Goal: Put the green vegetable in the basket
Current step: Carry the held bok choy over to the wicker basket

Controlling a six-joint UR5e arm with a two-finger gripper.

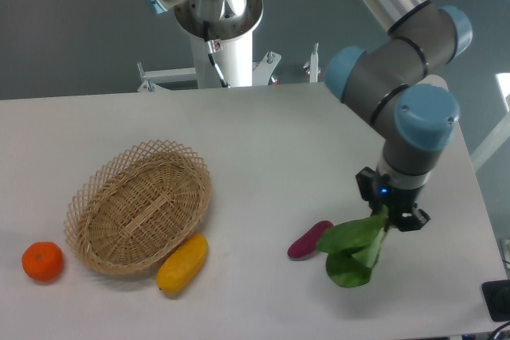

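Observation:
The green vegetable (pixel 351 249) is leafy, with broad green leaves, and hangs over the right of the table. My gripper (pixel 390 221) is down on its upper right end and appears shut on it there; the fingertips are partly hidden by the leaves. The vegetable is lifted off the table. The basket (pixel 139 205) is an oval tan wicker one at the left of the table, far from the gripper, and holds nothing.
A purple oblong vegetable (pixel 309 239) lies just left of the green leaves, touching or nearly so. A yellow oblong fruit (pixel 182 263) lies against the basket's front right rim. An orange (pixel 42 261) sits left of the basket. The table's right edge is near the gripper.

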